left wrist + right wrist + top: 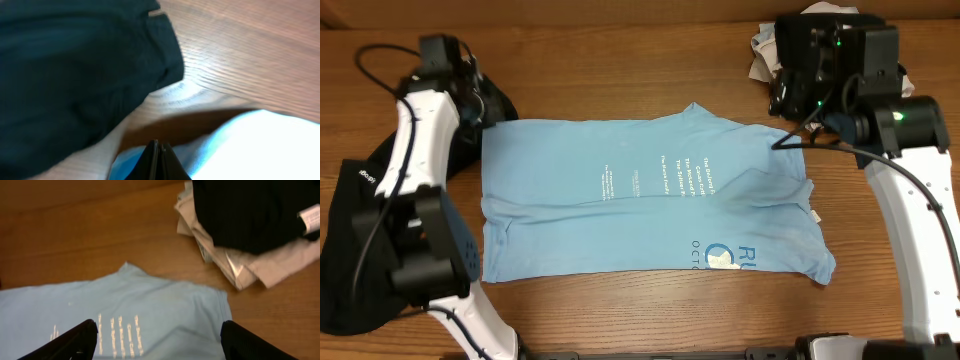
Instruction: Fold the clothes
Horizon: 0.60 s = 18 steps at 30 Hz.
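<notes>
A light-blue T-shirt point(620, 200) with white lettering lies spread flat in the middle of the table. My left gripper point(480, 120) is at its far left corner. In the left wrist view that gripper point(159, 147) is shut, with the T-shirt's edge point(260, 145) pinched at the tips and a shadow under the cloth. A black garment point(350, 260) lies loose at the left, close beside that corner point(75, 75). My right gripper point(788, 105) hovers over the far right corner, open point(157, 337), with the T-shirt point(165, 310) lying below its fingers.
Folded clothes are stacked at the back right point(760, 50), a black one point(250, 210) on top of beige ones point(260, 262), just beyond the right gripper. Bare wooden table point(620, 70) runs along the back and the front point(650, 320).
</notes>
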Motion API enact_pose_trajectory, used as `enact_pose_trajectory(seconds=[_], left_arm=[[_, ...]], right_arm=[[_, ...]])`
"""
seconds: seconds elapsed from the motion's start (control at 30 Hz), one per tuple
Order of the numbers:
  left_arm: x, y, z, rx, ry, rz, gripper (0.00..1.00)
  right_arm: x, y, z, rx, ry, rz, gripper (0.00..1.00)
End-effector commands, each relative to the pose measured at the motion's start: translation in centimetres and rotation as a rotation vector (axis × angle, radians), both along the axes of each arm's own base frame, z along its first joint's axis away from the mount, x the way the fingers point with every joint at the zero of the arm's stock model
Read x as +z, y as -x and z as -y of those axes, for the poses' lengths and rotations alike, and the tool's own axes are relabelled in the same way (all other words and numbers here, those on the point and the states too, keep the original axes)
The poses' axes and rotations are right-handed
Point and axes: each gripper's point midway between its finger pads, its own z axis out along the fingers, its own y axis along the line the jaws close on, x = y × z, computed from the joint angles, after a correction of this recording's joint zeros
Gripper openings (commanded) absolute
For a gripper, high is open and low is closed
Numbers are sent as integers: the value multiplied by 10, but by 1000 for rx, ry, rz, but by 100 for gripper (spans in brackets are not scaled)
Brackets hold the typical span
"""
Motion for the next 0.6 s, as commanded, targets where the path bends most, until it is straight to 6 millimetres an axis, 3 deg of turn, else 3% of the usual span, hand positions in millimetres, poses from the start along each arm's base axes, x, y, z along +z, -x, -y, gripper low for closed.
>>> enact_pose_trajectory(seconds=[0.0,0.2,0.3,0.43,0.57], left_arm=[[48,5,4,75,35,60,4],[48,26,14,80,79,-12,4],[46,31,17,79,97,-34,4],[44,34,18,83,100,-47,4],[44,35,18,97,106,-50,4]], right_arm=[[-12,-27,-2,34,38,16,83],[-78,-77,-14,93,35,-35,83],[-111,-90,-24,135,12,-74,83],[-154,-97,-30,187,35,-136,83],[-207,-88,-30,215,55,-267,86]])
